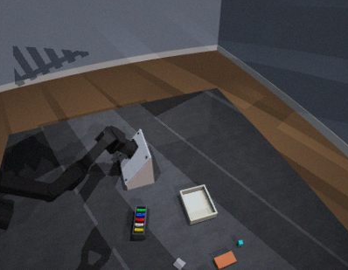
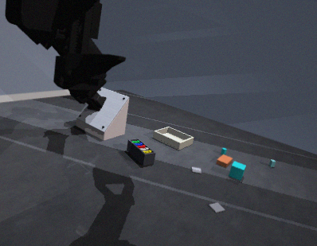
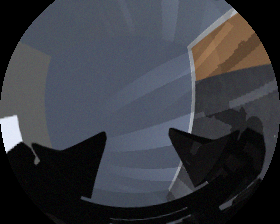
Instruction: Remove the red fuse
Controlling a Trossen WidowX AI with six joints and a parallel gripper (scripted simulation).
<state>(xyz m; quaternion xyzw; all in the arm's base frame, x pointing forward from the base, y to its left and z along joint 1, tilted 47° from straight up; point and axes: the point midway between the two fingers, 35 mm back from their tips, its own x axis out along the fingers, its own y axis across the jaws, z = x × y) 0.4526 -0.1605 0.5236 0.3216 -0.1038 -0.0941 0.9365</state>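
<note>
The red fuse (image 1: 140, 220) (image 2: 142, 146) sits in the dark fuse block (image 1: 139, 236) (image 2: 142, 159), in a row between the blue and the white fuse. Green and yellow fuses stand at the row's ends. The cream tray (image 1: 204, 219) (image 2: 167, 141) lies beyond the block, to its right, and has nothing in it. My gripper (image 3: 138, 133) is open, with nothing between its fingertips. It is away from the red fuse, and the wrist view shows wall between the fingers and neither block nor tray. Its fingertips are hard to make out in the top and exterior views.
A pale wedge with a sloped face (image 1: 142, 174) (image 2: 117, 123) stands behind the block; the arm's end overlaps it in the top and exterior views, and contact cannot be told. An orange block (image 1: 225, 259) (image 2: 225, 161), a small teal cube (image 1: 240, 243) (image 2: 224, 150) and a larger teal cube (image 2: 237, 170) lie to the right of the tray.
</note>
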